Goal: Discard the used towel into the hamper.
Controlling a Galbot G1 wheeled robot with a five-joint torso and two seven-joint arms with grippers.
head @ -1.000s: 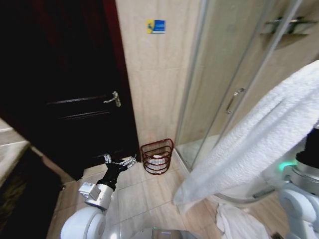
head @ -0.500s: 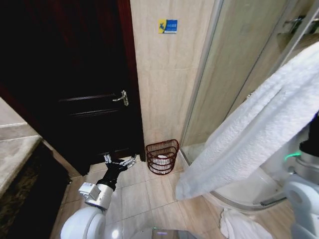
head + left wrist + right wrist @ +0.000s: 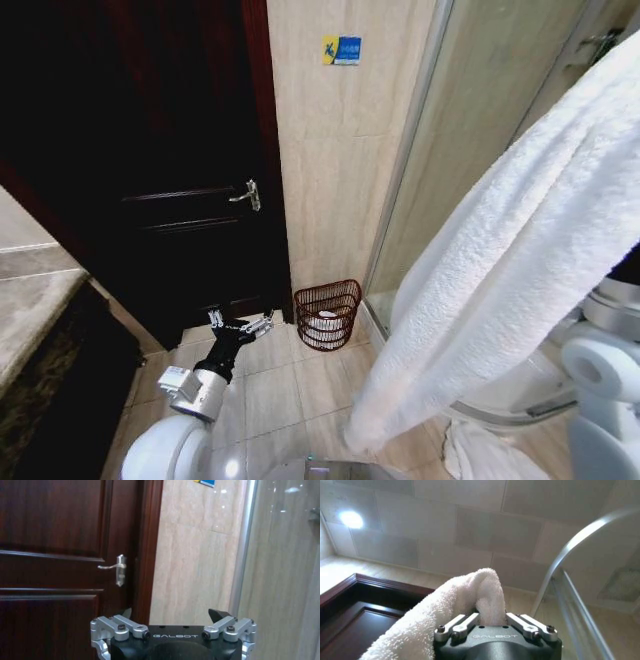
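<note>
The towel (image 3: 500, 260) is a big white terry cloth hanging in a long slope from the upper right down to floor level in the head view. My right gripper (image 3: 492, 615) is shut on a bunched fold of the towel (image 3: 462, 596), held high near the ceiling tiles. The hamper (image 3: 327, 314), a small dark red-brown wire basket with something white inside, stands on the floor against the tiled wall, between the door and the shower. My left gripper (image 3: 240, 324) hangs low and open, left of the hamper, facing the door; its fingers (image 3: 218, 615) stand apart with nothing between them.
A dark wooden door (image 3: 170, 150) with a metal handle (image 3: 247, 195) is shut on the left. A glass shower enclosure (image 3: 470, 120) stands behind the towel on the right. Another white cloth (image 3: 480, 452) lies on the floor tiles. A stone counter (image 3: 30, 310) edges the left.
The camera has turned and risen, so the door and hamper have shifted right in the picture. The towel is held higher and covers more of the right side. The left arm has not moved.
</note>
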